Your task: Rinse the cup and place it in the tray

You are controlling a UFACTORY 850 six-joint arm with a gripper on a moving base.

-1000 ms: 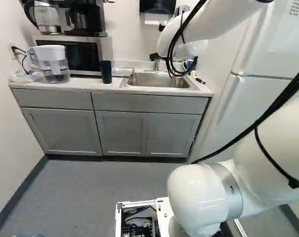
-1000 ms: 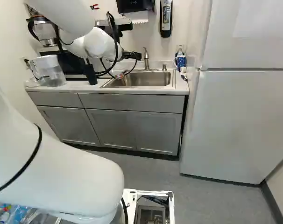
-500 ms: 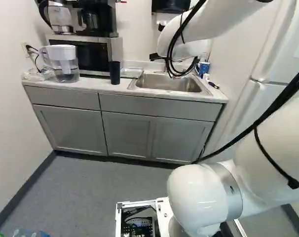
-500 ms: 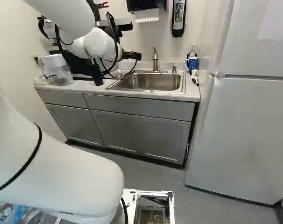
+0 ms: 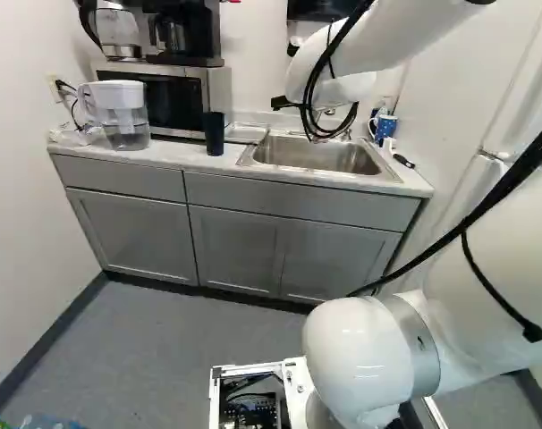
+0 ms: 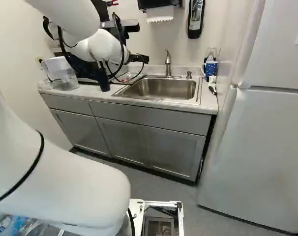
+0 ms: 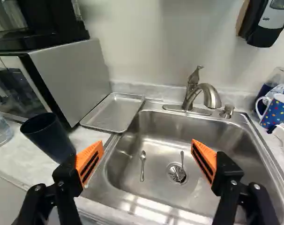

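A dark blue cup (image 7: 48, 138) stands on the counter beside the microwave, and the same cup (image 5: 214, 132) is left of the sink in the left base view. The metal tray (image 7: 115, 112) lies flat between microwave and sink. The steel sink (image 7: 153, 129) with its curved faucet (image 7: 205, 91) lies ahead of the gripper. My gripper (image 7: 146, 161) is wide open with nothing between its orange-padded fingers; one finger appears close beside the cup, the other over the sink. The arm hides the fingers in the base views.
In the sink lie a spoon (image 7: 142, 165) and another utensil by the drain. A dotted mug (image 7: 276, 110) and a brush stand beyond the sink's far side. The microwave (image 5: 159, 100), water pitcher (image 5: 119, 114) and fridge (image 6: 257, 147) flank the counter. Cabinets (image 6: 134, 137) stand below.
The base has moved, turning left: the counter, sink and fridge have shifted to the right in both base views. The arm keeps its pose against its lowest joint.
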